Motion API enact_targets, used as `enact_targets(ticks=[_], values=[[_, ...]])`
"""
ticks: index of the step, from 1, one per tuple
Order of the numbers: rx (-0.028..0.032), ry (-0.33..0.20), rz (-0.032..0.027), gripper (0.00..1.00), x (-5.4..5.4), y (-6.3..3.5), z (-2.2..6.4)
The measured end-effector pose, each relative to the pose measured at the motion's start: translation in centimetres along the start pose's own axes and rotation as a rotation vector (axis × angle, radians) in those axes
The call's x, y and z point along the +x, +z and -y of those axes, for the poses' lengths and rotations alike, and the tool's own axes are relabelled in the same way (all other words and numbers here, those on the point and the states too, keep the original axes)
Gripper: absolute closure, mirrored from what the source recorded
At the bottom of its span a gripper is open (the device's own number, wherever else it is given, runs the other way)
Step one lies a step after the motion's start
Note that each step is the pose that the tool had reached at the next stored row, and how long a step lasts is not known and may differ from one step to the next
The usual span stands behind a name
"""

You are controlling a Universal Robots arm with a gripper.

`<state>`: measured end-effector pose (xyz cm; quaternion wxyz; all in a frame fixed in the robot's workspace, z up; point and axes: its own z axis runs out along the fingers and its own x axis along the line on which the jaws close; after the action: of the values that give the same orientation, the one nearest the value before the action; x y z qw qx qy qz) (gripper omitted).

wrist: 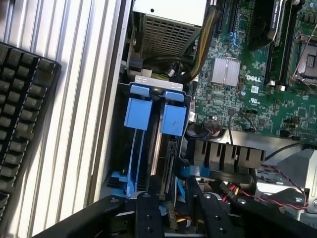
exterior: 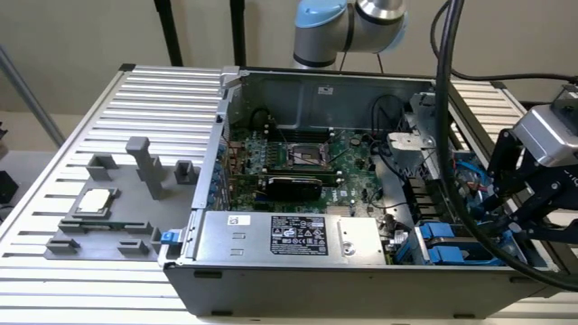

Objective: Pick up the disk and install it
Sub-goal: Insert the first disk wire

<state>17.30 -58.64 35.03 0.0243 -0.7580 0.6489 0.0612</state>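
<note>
The disk [wrist: 167, 157] stands on edge in the drive bay at the front corner of the open computer case [exterior: 316, 88], on the exterior view's right. Its blue carrier tab [wrist: 174, 119] sits beside a second blue tab [wrist: 137, 113], whose thin rails look empty. My gripper [wrist: 172, 198] is at the disk's other end. One black finger [wrist: 148, 210] is on each side of the disk's edge, and the gap between them is wider than the disk. In the exterior view the gripper [exterior: 510, 227] hangs over the bay, just right of the blue tabs [exterior: 440, 244].
A silver box with a black label [exterior: 298, 237] lies along the case front next to the bay. The green motherboard [wrist: 257, 74] and cables run close by the bay. On the exterior view's left, a grey fixture [exterior: 99, 223] holds a small silver chip [exterior: 95, 201]. A black keyboard [wrist: 22, 124] lies outside the case.
</note>
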Motion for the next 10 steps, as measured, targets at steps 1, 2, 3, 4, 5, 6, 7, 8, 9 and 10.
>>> enact_targets(ticks=[1,2,3,4,5,6,7,8,9,10], values=[[0.0006,-0.001,0.0046,0.00,0.04,-0.01,0.12],[0.0012,-0.002,0.0092,0.00,0.08,-0.01,0.22],[0.0017,-0.004,0.0135,0.00,0.11,-0.01,0.33],[0.0020,-0.006,0.0168,0.00,0.13,0.00,0.42],[0.0021,-0.008,0.0190,0.00,0.15,0.05,0.51],[0.0020,-0.011,0.0201,0.00,0.17,0.12,0.58],[0.0017,-0.013,0.0206,0.00,0.18,0.19,0.63],[0.0013,-0.016,0.0205,0.00,0.20,0.25,0.69],[0.0010,-0.019,0.0205,0.00,0.22,0.31,0.74],[0.0007,-0.021,0.0204,0.00,0.23,0.36,0.79]])
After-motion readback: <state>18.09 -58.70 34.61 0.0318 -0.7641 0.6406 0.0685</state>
